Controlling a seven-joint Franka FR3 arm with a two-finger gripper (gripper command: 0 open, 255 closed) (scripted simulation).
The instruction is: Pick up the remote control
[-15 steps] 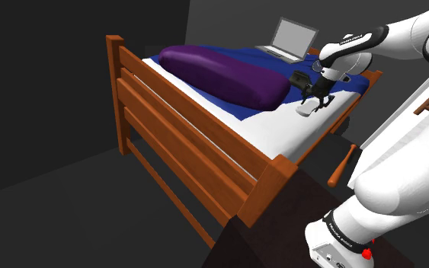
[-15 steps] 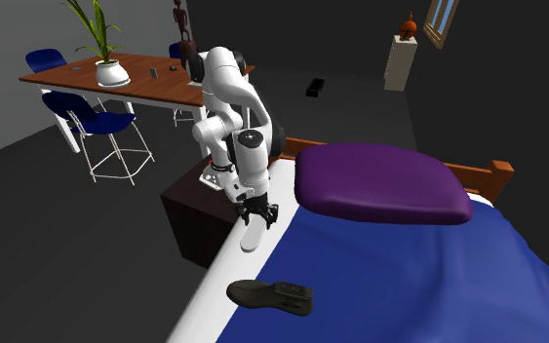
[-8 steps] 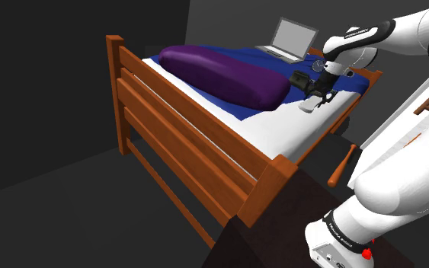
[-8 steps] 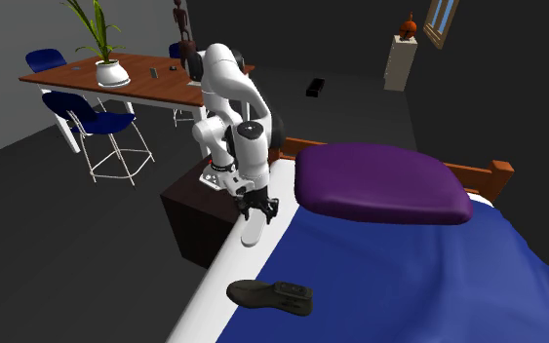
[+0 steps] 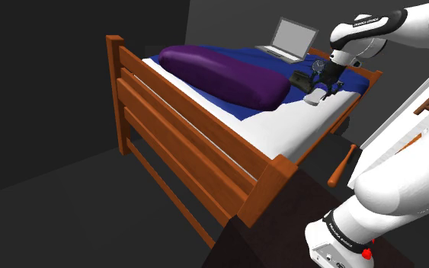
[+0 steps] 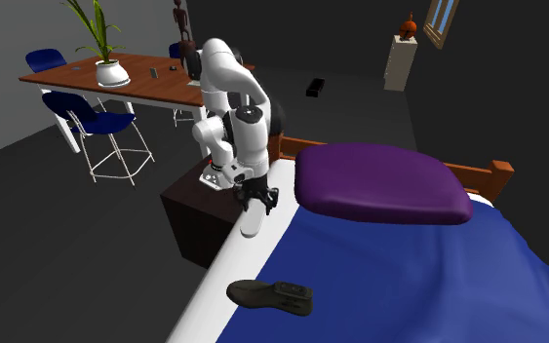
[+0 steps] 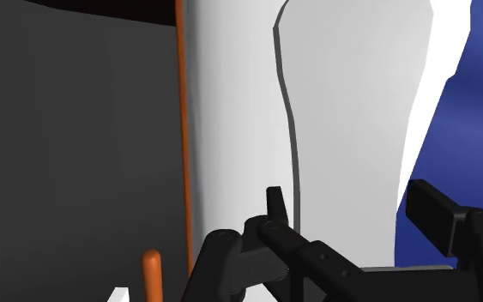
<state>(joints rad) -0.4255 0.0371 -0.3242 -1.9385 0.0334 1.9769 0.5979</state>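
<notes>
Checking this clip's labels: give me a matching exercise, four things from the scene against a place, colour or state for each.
1 pillow
2 laptop
3 potted plant
4 white remote

A on the brown table
B clasped in the gripper
C open, on the bed
D purple

Pairs: 1-D, 2-C, 3-A, 4-B

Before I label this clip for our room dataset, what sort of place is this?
Likely a bedroom or studio flat: a wooden bed with a purple pillow, plus a table with blue chairs across the floor.
</notes>
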